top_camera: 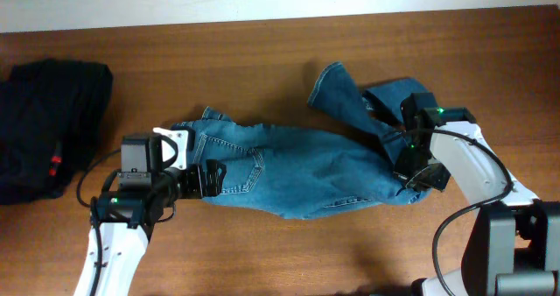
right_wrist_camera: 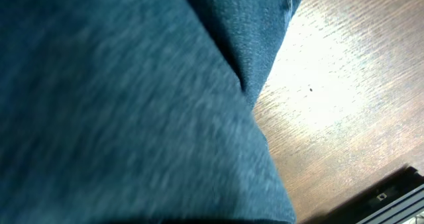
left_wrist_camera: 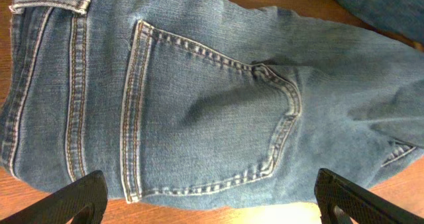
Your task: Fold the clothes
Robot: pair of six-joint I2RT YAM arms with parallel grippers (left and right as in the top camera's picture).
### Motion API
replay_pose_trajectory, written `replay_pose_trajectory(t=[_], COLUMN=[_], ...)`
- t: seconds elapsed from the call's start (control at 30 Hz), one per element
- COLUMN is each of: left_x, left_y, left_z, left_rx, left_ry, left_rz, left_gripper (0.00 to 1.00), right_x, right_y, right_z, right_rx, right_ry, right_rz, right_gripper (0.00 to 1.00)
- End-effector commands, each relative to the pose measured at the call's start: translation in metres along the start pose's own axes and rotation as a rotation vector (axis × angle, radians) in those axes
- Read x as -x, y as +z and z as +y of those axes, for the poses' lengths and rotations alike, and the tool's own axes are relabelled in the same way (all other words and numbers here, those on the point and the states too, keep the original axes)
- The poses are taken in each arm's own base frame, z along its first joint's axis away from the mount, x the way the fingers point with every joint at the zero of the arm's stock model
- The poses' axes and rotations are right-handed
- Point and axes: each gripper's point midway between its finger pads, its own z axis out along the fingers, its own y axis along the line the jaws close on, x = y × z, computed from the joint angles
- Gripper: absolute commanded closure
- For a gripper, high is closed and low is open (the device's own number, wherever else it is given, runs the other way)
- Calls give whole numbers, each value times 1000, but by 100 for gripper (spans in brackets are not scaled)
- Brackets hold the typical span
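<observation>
No text, brand, number or sign can be read in any view. The red tag (top_camera: 55, 163) on the black garment (top_camera: 52, 121) is too small to show lettering. The back pocket (left_wrist_camera: 212, 111) of the jeans (top_camera: 289, 169) shows only stitched seams.

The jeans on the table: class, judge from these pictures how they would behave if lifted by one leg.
Probably floppy: the jeans lie creased and bunched at one end, so a lifted leg would likely drape. Likely fairly heavy for cloth, given the thick denim and stitched back pocket. Unlikely to slide freely on the wooden table.
</observation>
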Motion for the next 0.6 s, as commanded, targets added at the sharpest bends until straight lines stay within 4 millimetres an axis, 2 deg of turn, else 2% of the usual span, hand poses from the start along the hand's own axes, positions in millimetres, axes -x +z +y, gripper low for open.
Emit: replay_pose_trajectory(t=[0.0, 0.1, 0.23, 0.33, 0.47, 0.57], left_x=[9, 10, 20, 31, 41, 46], left_y=[2, 5, 2, -3, -7, -8], left_z=[2, 3, -1, -5, -7, 5], left_rx=[7, 6, -8, -17, -19, 51], left_ry=[17, 16, 31, 44, 54, 53], left_rz=[-12, -11, -54, -92, -123, -142], left_gripper=[1, 1, 1, 1, 1, 1], right_x=[-4, -4, 6, 14, 13, 11], right_y=[5, 6, -10, -37, -78, -106], right_z=[-12, -12, -8, -4, 13, 28], right_rx=[-32, -30, -4, 45, 189, 315], right_ry=[31, 3, -77, -139, -253, -357], right_rz=[2, -1, -36, -73, -89, -122], right_gripper=[96, 94, 82, 65, 48, 36])
